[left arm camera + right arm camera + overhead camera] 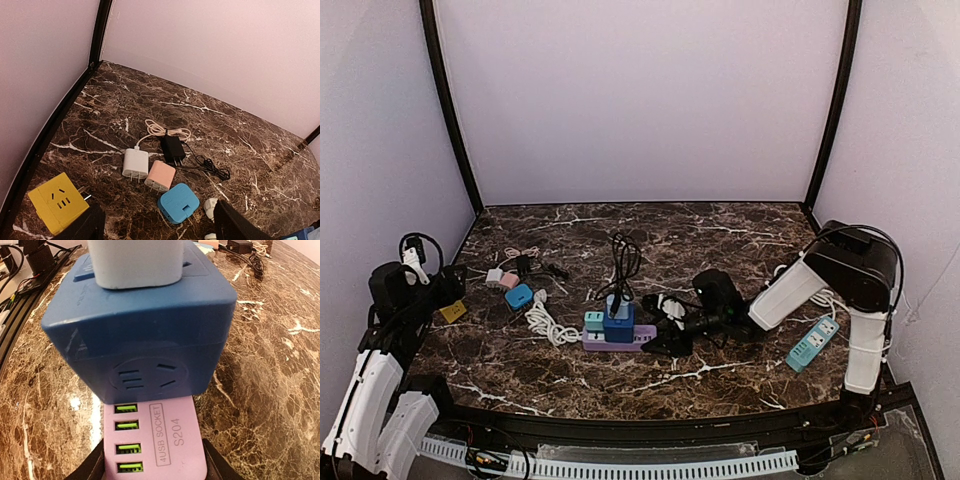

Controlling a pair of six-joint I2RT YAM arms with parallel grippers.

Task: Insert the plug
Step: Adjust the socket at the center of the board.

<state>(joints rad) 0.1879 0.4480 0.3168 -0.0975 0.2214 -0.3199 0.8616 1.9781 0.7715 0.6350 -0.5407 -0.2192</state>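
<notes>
Across the dark marble worktop (720, 230) the two arms are the biggest shapes: the right arm (790, 290) stretches in from the right edge toward the middle, and the left arm (380, 370) stands back at the far left.

The right gripper (154, 467) is low at the right end of the purple power strip (610, 343) – its jaws sit against both long sides of that strip, gripping it just below the row of green USB ports. The left gripper (156, 220) hangs over the left part of the worktop with its jaws spread wide and nothing between them.

A teal power strip (813, 343) lies apart by the right arm's base. On the purple strip stands a blue cube socket (140, 335), and the pale plug (135, 260) sits upright on the cube's top face – at the centre of the worktop.

A white coiled cable (548, 325) lies just left of the purple strip. Under the left wrist lie a yellow cube socket (52, 202), a cyan adapter (178, 202), a white charger (135, 163), a pink adapter (160, 176) and a black charger (172, 147), close together.
</notes>
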